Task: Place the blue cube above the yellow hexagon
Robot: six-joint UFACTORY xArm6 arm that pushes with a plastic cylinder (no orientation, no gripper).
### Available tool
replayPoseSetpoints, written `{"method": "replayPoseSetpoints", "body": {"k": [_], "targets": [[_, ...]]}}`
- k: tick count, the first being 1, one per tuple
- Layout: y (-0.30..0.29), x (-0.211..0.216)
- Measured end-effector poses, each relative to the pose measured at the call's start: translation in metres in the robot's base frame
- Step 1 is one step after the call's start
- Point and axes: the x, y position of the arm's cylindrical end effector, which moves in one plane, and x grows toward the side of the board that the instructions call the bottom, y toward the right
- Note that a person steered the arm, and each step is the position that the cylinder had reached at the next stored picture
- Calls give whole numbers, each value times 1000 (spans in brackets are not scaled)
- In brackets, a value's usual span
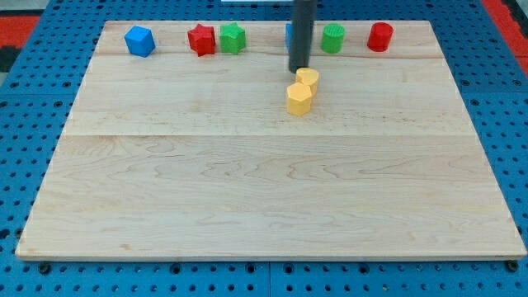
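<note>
Along the top edge of the wooden board (pixel 247 198) stood a row of blocks: a red star (pixel 201 39) beside a green star (pixel 233 38), then a blue block (pixel 289 35) mostly hidden behind the rod, a green cylinder (pixel 332 38) and a red cylinder (pixel 379 36). Two yellow blocks touched each other near the centre top: the yellow hexagon (pixel 299 98) and, just above it, a second yellow block (pixel 308 79) of unclear shape. My tip (pixel 299 69) was moving just behind and slightly left of that upper yellow block, holding nothing. The blue cube (pixel 139 40) lay far to the view's left of my tip, at the top left corner, bright blue, slightly turned.
</note>
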Motion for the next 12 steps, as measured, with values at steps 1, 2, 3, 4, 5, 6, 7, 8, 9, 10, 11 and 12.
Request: {"method": "replayPoseSetpoints", "body": {"k": [1, 2, 3, 4, 5, 6, 7, 8, 9, 10, 11, 12], "targets": [[-61, -12], [-164, -12], [-249, -14], [-265, -65], [-307, -85], [-267, -121], [-226, -111], [-172, -54], [-164, -33], [-205, -83], [-235, -105], [-245, -58]]}}
